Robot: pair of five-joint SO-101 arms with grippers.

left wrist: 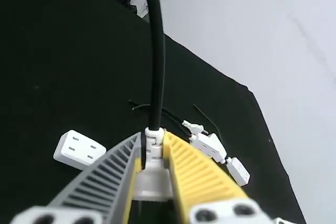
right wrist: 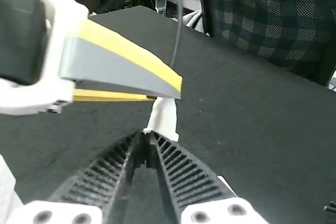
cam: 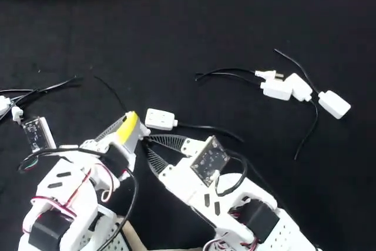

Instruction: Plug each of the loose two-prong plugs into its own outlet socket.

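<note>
Just left of a white outlet socket (cam: 160, 119), the left gripper (left wrist: 152, 148) clamps a white plug (left wrist: 151, 182) between its fingers. Beside the socket, toward the arms, the right gripper (right wrist: 148, 140) has its fingers nearly closed, tips touching that plug. More plugs and sockets (cam: 294, 89) lie well to the right.

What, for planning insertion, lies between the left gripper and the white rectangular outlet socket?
Bare black tabletop separates gripper and socket, per the left wrist view.
</note>
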